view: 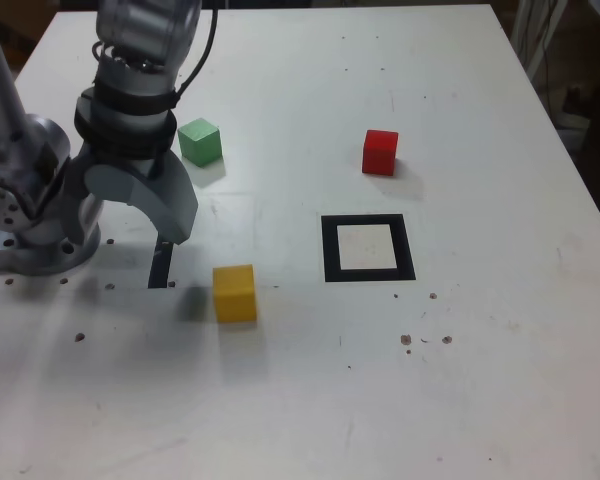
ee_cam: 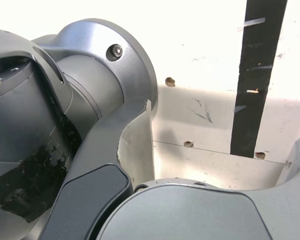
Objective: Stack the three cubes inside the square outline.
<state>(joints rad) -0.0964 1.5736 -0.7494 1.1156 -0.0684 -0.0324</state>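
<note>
Over by the arm's base (view: 42,240), at the exterior view's left, I have the gripper (ee_cam: 227,120) raised above the table (view: 500,380), jaws spread wide, nothing between them. Stack not started as things lie: no cube is in the square outline (view: 368,272), no two cubes touch. So I read this as the approach to a first pick. Next move: choose a base cube, swing out over it, line the jaws up with two opposite faces, then go down. Green cube (view: 200,142) is beside the gripper in the exterior view, toward that view's right and further up the picture. Yellow cube (view: 235,294) is to the gripper's right and lower in that view, past the black tape strip (view: 161,264). Red cube (view: 380,153) is well apart from the tool, just above the outline in the exterior view and outside its tape. Wrist view has the strip but none of the cubes, so I'd want one in it before descending. Risk: a skewed approach nudges the cube. Base should land near the middle of the white.
</note>
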